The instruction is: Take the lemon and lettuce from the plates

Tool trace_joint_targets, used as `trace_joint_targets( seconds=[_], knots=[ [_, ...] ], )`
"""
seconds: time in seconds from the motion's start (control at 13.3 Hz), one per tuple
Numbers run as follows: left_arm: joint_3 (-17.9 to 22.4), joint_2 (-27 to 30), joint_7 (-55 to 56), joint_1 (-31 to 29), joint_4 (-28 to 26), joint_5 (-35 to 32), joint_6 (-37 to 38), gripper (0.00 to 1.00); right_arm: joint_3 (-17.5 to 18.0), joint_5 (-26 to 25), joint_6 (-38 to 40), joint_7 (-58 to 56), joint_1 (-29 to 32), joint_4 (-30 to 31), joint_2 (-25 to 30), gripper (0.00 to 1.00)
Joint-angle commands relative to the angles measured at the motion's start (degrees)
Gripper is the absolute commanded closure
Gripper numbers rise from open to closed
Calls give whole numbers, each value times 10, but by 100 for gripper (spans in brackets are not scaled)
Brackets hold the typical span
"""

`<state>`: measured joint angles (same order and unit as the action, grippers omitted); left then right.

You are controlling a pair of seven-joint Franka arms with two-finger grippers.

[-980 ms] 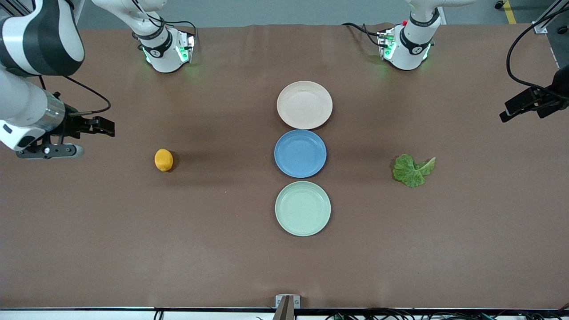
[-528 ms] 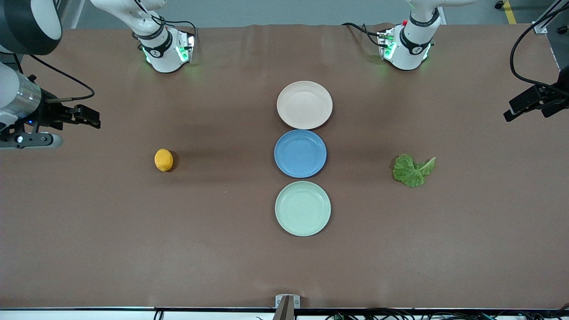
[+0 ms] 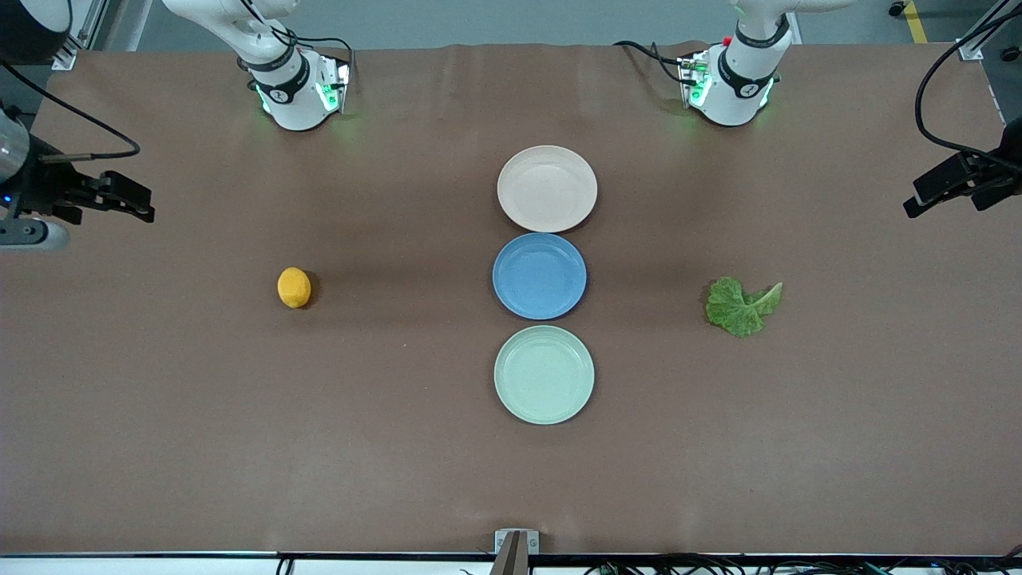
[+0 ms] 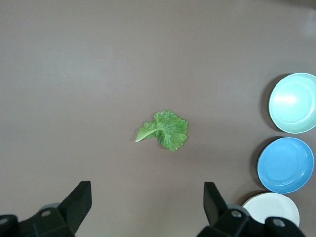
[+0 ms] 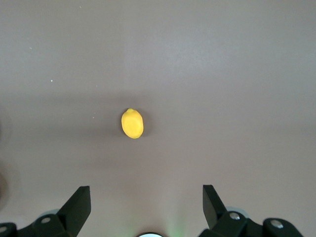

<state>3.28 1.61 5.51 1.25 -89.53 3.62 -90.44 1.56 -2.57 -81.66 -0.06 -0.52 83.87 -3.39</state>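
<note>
The lemon point(image 3: 294, 287) lies on the bare table toward the right arm's end, not on a plate. It also shows in the right wrist view point(image 5: 132, 123). The lettuce point(image 3: 742, 306) lies on the bare table toward the left arm's end and shows in the left wrist view point(image 4: 165, 130). The beige-pink plate point(image 3: 547, 188) and the mint green plate point(image 3: 544, 374) are empty. My right gripper point(image 3: 120, 196) is open and empty, high over the table's right-arm end point(image 5: 146, 195). My left gripper point(image 3: 930, 192) is open and empty, high over the left-arm end point(image 4: 148, 192).
An empty blue plate point(image 3: 540, 275) sits between the two task plates, the three in a row down the table's middle. The arm bases point(image 3: 295, 88) point(image 3: 730, 80) stand at the table's back edge. A small bracket point(image 3: 516, 543) sits at the front edge.
My right gripper has drawn away from the lemon toward the right arm's end of the table. The left gripper has barely moved. The lemon, lettuce and plates have not moved.
</note>
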Motion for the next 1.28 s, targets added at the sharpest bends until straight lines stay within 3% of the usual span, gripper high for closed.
trace_joint_targets(
  seconds=[0.0,0.38,1.06,1.21],
  knots=[
    [1,-3,-11,2,14,-15,11,0,-6,5,17,9,-4,-28,-11,0],
    [0,-2,-12,1,14,-8,12,0,-2,13,80,57,-10,-21,-8,0],
    [0,-1,-11,2,14,-14,12,0,-5,51,68,52,3,-4,14,0],
    [0,-2,-11,2,14,-14,12,0,-5,51,41,51,3,37,49,0]
  ],
)
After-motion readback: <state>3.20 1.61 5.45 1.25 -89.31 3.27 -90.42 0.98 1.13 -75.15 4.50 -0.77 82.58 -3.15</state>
